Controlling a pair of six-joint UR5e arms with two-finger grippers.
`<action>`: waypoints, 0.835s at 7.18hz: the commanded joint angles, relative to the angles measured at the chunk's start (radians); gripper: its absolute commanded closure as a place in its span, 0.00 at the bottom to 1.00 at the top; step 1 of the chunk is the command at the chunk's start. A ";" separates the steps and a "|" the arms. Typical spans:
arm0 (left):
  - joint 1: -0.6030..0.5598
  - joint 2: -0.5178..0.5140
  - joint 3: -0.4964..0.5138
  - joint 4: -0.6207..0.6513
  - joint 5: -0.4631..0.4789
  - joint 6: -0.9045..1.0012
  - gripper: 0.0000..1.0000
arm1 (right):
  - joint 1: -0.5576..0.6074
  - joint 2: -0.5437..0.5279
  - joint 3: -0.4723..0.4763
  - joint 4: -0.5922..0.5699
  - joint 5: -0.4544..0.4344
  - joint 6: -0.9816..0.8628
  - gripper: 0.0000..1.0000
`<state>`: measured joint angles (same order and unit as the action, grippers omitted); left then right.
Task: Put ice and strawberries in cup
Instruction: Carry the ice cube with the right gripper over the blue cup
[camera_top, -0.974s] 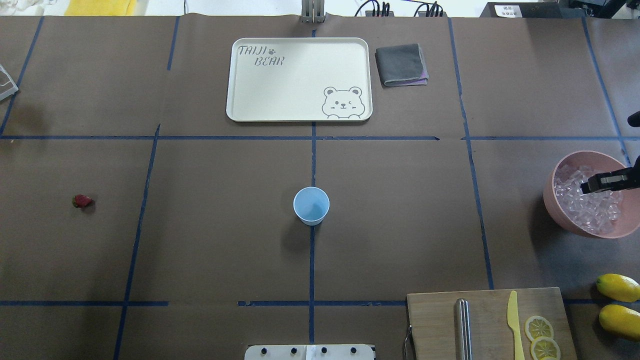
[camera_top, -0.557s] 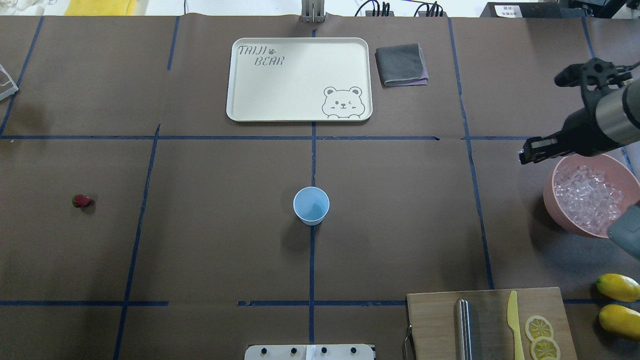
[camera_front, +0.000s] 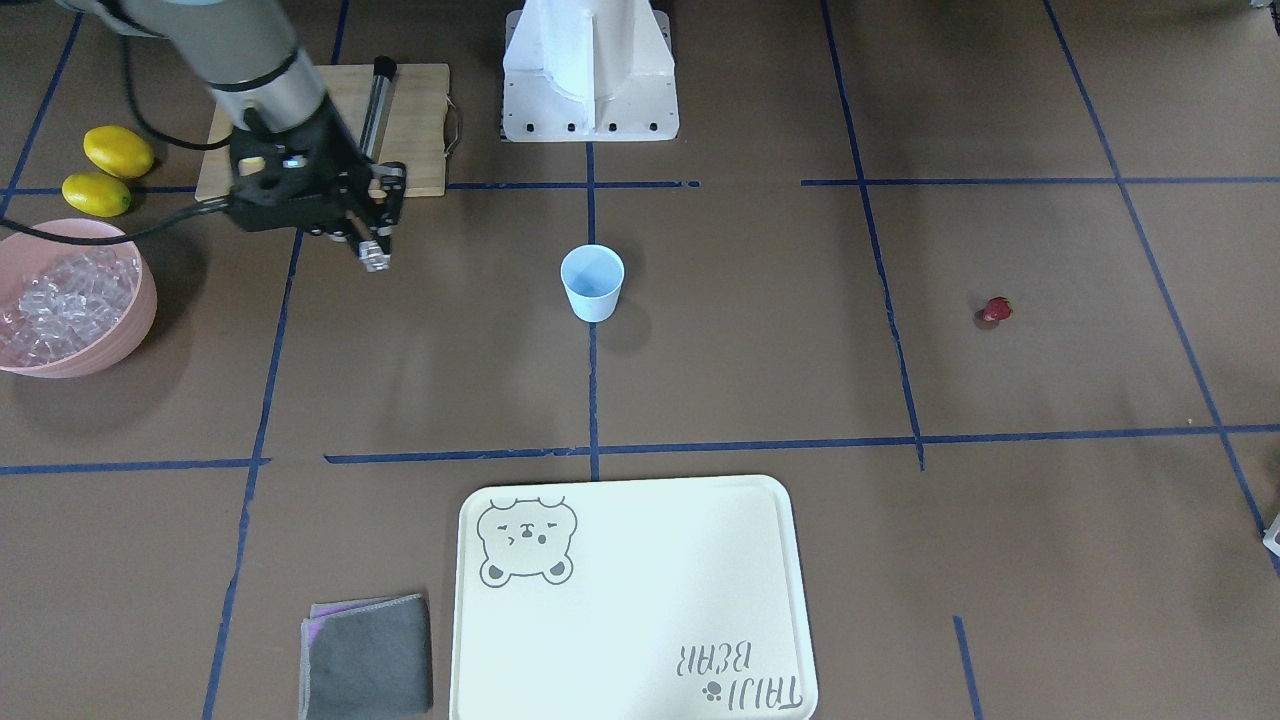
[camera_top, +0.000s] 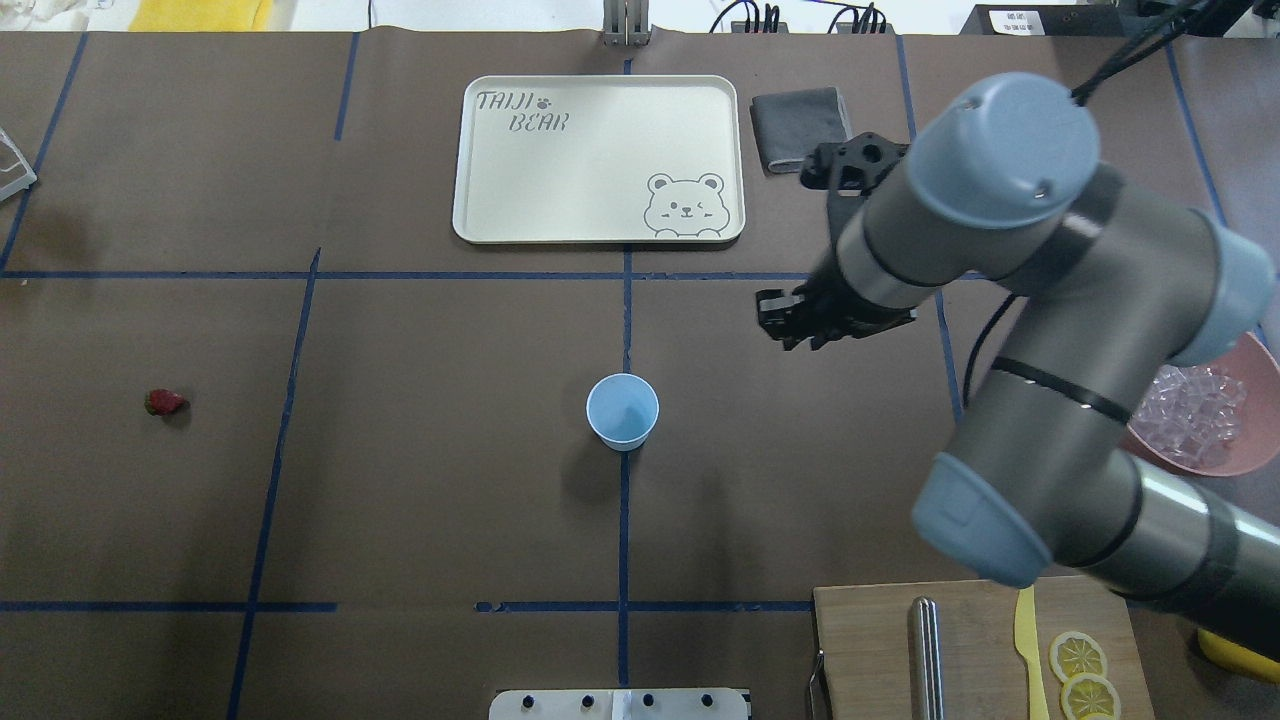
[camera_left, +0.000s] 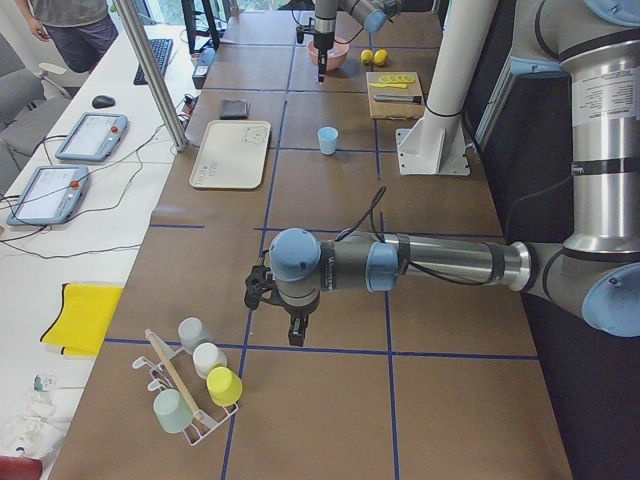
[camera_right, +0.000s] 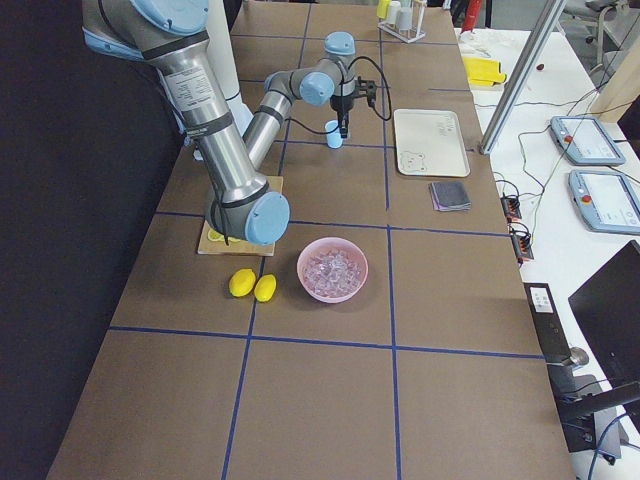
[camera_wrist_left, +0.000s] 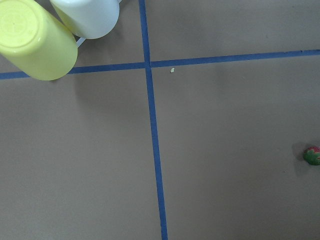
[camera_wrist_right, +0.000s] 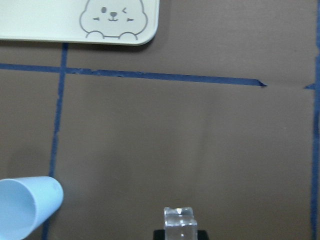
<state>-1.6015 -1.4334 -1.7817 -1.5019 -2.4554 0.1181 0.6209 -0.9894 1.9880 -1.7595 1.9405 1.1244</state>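
**Change of state.** A second ago the right gripper was down in the pink bowl among the ice. It has since lifted clear and travelled left over the worktop toward the cup. The right wrist view shows its jaws closed on one ice cube.

**Task status (judgement).** The pick is complete and transport is under way. Release has not yet been made, and the cup appears empty.

**Position.** In the overhead view the gripper is to the right of the cup and farther away, well apart from it. The cup stands upright at the centre, on the blue tape line.

**Clearances.**
- Only bare worktop lies between gripper and cup.
- The tray lies farther off than the cup.
- The cutting board lies near right.
- Neither appears to intrude on the direct path.

**Remaining item.** The strawberry lies alone, well to the left of the cup. The left gripper hangs above the worktop at that end, near the cup rack. Its opening cannot be told.
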 joint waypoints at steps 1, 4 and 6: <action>0.002 -0.001 0.005 0.000 0.001 0.000 0.00 | -0.128 0.161 -0.136 -0.008 -0.128 0.148 1.00; 0.000 0.001 0.011 -0.001 0.000 0.000 0.00 | -0.223 0.225 -0.238 -0.003 -0.208 0.201 1.00; 0.002 0.001 0.011 -0.001 0.001 0.002 0.00 | -0.230 0.224 -0.241 -0.001 -0.218 0.190 0.73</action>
<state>-1.6010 -1.4329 -1.7707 -1.5027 -2.4549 0.1186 0.3966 -0.7676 1.7531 -1.7616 1.7295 1.3203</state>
